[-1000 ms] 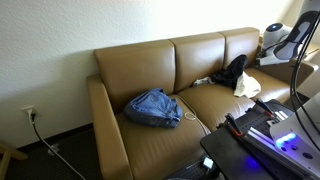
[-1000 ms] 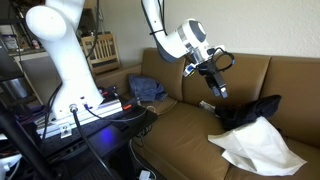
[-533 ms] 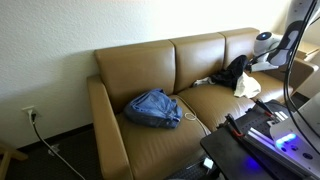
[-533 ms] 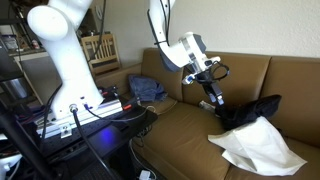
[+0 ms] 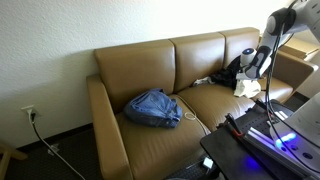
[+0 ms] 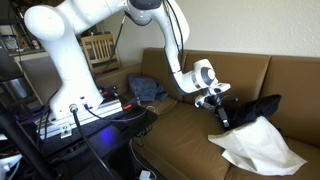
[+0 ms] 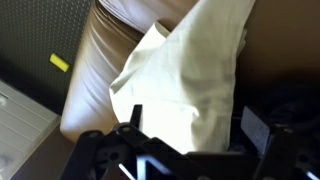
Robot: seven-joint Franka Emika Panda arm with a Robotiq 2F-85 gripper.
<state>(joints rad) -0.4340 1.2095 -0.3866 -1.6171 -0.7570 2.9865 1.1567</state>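
Where end effector hangs spread, cream cloth lies crumpled on sofa.

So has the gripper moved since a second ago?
Yes. Against the sofa backrest the gripper has dropped lower, toward the white cloth beside the black garment.

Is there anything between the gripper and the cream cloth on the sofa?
Nothing visible stands between them. The open gripper hangs close over the cream cloth, which fills the wrist view right below it. The black garment lies beside the cloth, not in the path.
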